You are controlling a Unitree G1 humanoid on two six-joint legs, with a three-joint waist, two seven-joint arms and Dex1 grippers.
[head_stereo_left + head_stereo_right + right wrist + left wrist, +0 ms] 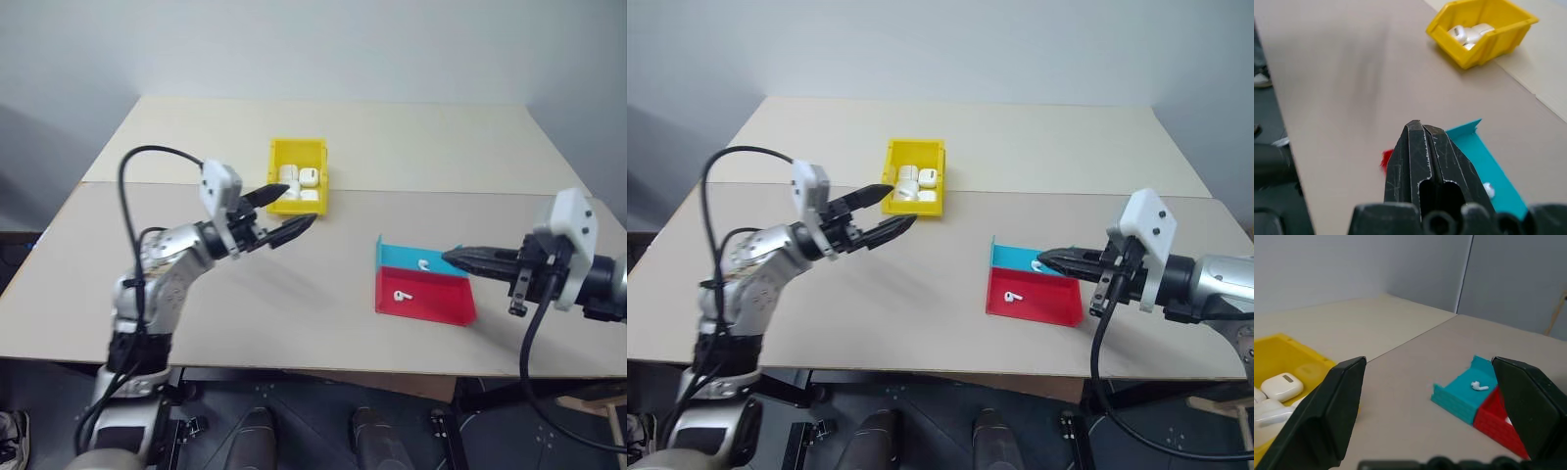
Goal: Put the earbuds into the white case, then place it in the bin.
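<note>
Nearest me, one earbud [402,296] lies loose in the red tray [441,305], another [424,263] in the blue tray [397,257] just behind. My right gripper [453,257] hangs above them, fingers pressed together and empty; I judge it must open first. My left gripper [282,212], spread wide and empty, hovers beside the yellow bin [277,151], which holds several white cases [300,184]. Nothing blocks the trays.

The scene is lit evenly and softly from above. A faint shadow is cast on the table [294,294] towards 5 o'clock of the left gripper [289,212]. Near fingers [1327,416] are rendered sharply.
</note>
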